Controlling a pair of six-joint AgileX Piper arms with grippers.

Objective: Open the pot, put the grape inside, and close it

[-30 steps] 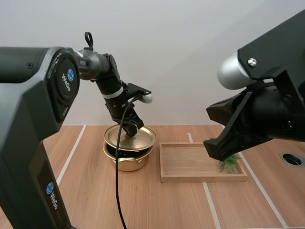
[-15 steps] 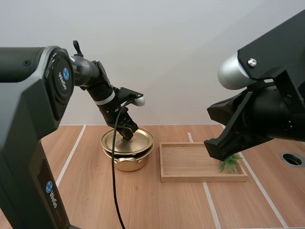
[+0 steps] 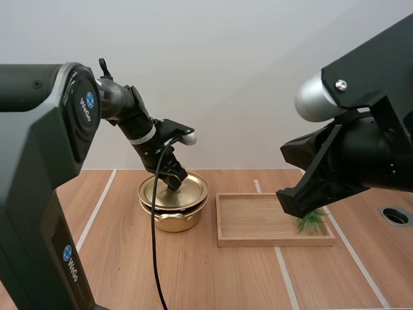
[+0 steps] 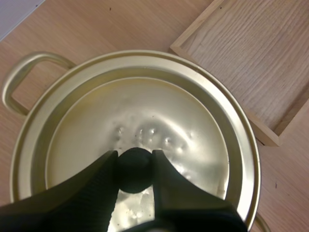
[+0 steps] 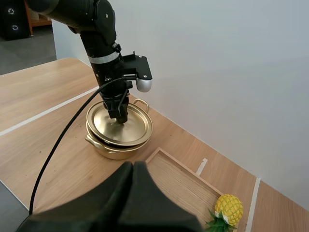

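A golden pot (image 3: 171,220) stands on the table left of the wooden tray (image 3: 258,223). Its golden lid (image 3: 187,191) lies over the pot's mouth, slightly tilted. My left gripper (image 3: 174,181) is shut on the lid's black knob (image 4: 133,167), with the fingertips (image 4: 104,169) pinching it from both sides. One pot handle (image 4: 21,75) sticks out beside the lid (image 4: 159,121). My right gripper (image 5: 133,166) hovers shut on nothing, its fingers together as one dark wedge, high above the table and short of the tray (image 5: 178,181). The pot (image 5: 113,147) and my left arm show beyond it.
A toy pineapple (image 5: 227,209) with green leaves (image 3: 312,221) lies at the tray's right end. White tape lines (image 3: 97,206) run along the table. A round hole (image 3: 395,216) sits in the tabletop at the far right.
My left gripper has moved down and a little left with the lid, bringing the lid lower over the pot. The right arm has stayed still.
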